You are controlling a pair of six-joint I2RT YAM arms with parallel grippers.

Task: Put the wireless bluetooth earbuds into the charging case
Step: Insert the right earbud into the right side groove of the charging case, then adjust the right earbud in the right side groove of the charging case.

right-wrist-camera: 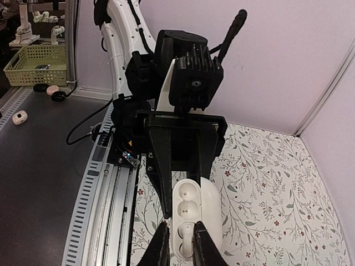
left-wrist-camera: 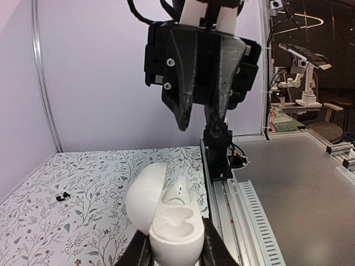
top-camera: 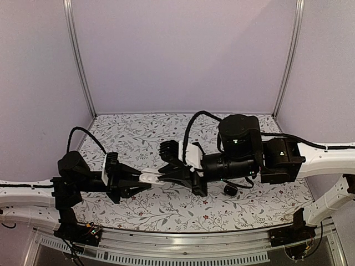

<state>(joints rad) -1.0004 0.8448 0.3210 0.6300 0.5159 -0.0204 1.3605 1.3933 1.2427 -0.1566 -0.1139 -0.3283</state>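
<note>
I hold the open case [left-wrist-camera: 166, 221] clamped in the left gripper [left-wrist-camera: 175, 255]. The right gripper [left-wrist-camera: 201, 123] hovers above it, fingers slightly apart, apparently empty. A white earbud sits in one end of the case. I should press it squarely into its slot.

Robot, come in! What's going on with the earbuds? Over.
Left gripper shut on open white charging case. Right gripper slightly open, tips near the case. One white earbud in the case, the other slot empty.
</note>
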